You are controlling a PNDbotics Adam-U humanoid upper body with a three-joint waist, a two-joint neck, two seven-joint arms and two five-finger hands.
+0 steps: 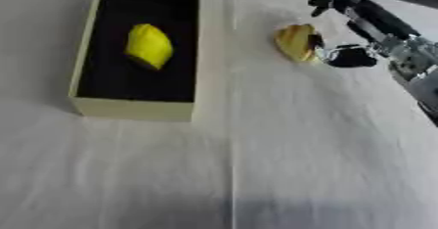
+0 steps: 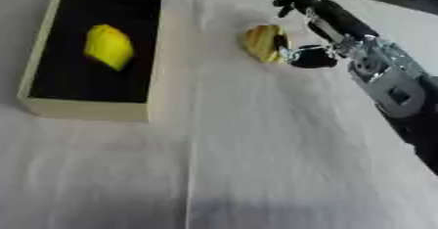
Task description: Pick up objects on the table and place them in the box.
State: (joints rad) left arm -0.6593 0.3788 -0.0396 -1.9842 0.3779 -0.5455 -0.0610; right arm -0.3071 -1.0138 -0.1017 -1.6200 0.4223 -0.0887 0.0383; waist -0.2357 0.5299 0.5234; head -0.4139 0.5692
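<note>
Up in the left eye view, a cream-walled box [image 1: 133, 109] with a black inside lies on the white tablecloth [image 1: 256, 174] at the upper left, and a bright yellow object [image 1: 149, 46] rests inside it, near the middle. To the right of the box, well apart from it, a second yellowish object with a brown patch [image 1: 295, 42] sits on the cloth. The right hand [image 1: 359, 32] comes in from the upper right and lies just beside that object, one finger arched above it and a dark fingertip low at its right side; whether they touch it is unclear. Next, in the right eye view, the same hand [image 2: 329, 32] shows its fingers parted and bent around the object's right edge without closing on it.
</note>
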